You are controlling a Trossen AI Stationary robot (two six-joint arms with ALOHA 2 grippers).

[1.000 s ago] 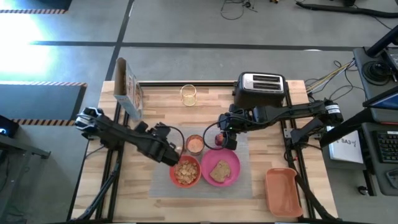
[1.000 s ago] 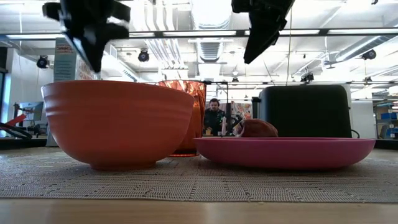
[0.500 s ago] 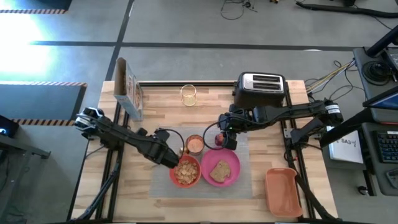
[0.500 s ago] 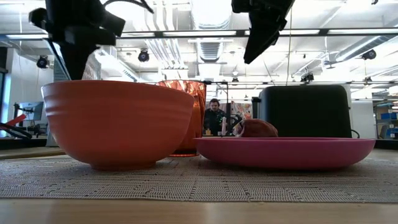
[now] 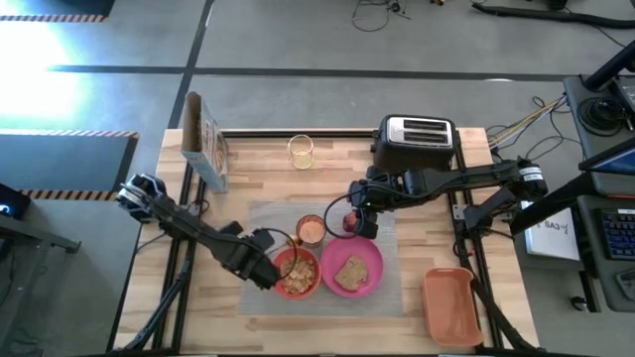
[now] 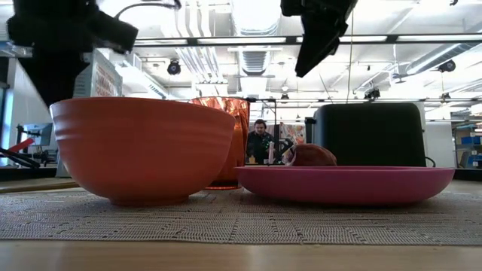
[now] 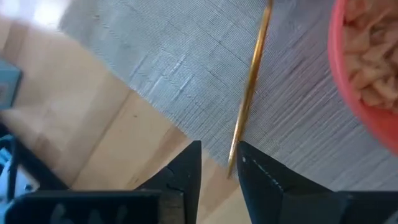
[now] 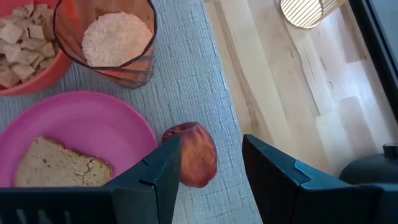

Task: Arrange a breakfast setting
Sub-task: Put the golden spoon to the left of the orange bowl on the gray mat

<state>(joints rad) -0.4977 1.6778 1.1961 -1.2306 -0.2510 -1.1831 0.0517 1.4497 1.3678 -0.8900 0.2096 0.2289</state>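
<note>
High view shows the left gripper (image 5: 266, 275) low at the mat's (image 5: 260, 220) left edge, beside the red-orange bowl (image 5: 297, 272). Its fingers are a little apart, with the gold spoon (image 7: 250, 87) lying on the mat between them. Earlier it was higher, over the bowl. The right gripper (image 8: 208, 163) hangs part open over the red apple (image 8: 196, 154), beside the pink plate (image 5: 369, 268), not squeezing it.
</note>
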